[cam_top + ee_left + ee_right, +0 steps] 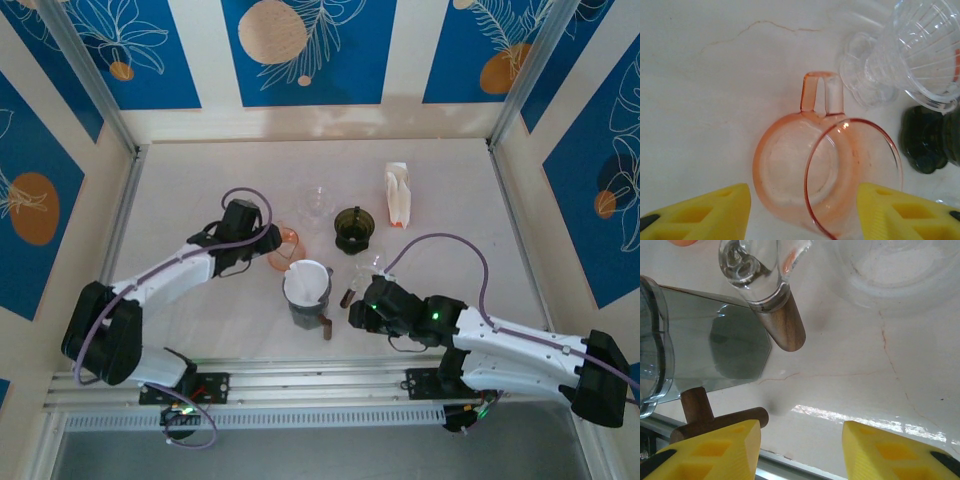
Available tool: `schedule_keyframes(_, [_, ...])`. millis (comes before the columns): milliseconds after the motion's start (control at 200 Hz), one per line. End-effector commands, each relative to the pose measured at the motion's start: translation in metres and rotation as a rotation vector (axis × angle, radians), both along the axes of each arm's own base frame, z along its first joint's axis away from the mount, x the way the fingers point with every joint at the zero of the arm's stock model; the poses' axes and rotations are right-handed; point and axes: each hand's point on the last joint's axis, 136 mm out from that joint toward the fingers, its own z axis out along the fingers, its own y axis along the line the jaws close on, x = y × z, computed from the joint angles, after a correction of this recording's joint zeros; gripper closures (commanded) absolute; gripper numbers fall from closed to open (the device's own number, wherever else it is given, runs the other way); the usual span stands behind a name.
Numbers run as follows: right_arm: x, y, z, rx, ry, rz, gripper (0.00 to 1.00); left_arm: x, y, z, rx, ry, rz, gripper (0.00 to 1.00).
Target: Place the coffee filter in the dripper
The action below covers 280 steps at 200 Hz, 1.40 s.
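apparently lining up on the pink dripper with left gripper spread astride it; right gripper spread, empty. next: closing squarely on the rim.

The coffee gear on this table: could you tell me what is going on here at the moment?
The left gripper hangs over the orange dripper with its fingers open on either side, not visibly gripping it. A white paper filter sits in the smoky grey dripper. The right gripper is open and empty beside that dripper's wooden handle.
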Motion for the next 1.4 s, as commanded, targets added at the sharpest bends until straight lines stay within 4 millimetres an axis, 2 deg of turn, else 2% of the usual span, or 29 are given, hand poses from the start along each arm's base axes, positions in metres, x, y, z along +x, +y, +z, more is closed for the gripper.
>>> schedule_keyframes(0, [-0.004,-0.003,-0.004,0.006,0.012,-0.01,0.53,0.017,0.003,0.003,0.047,-0.017,0.005,0.45])
schedule_keyframes(235, [-0.004,-0.01,-0.004,0.007,0.004,-0.023,0.53,0.019,0.006,-0.017,0.138,0.072,-0.007,0.51])
schedule_keyframes(415, [-0.004,-0.013,-0.004,0.017,-0.003,-0.026,0.52,0.016,0.01,-0.029,0.201,0.129,-0.022,0.63])
schedule_keyframes(640, [-0.004,-0.018,-0.005,0.02,-0.009,-0.029,0.52,0.009,0.017,-0.029,0.227,0.144,-0.014,0.75])
schedule_keyframes(785, [-0.004,-0.02,-0.003,0.033,-0.012,-0.027,0.52,0.002,0.019,-0.02,0.208,0.137,-0.01,0.85])
schedule_keyframes(1055, [-0.009,-0.017,-0.007,0.048,0.004,0.0,0.51,-0.025,0.039,-0.009,0.207,0.152,0.011,0.88])
schedule_keyframes(1395, [-0.019,-0.004,-0.011,0.096,0.027,0.087,0.5,-0.084,0.092,-0.007,0.283,0.203,0.065,0.88])
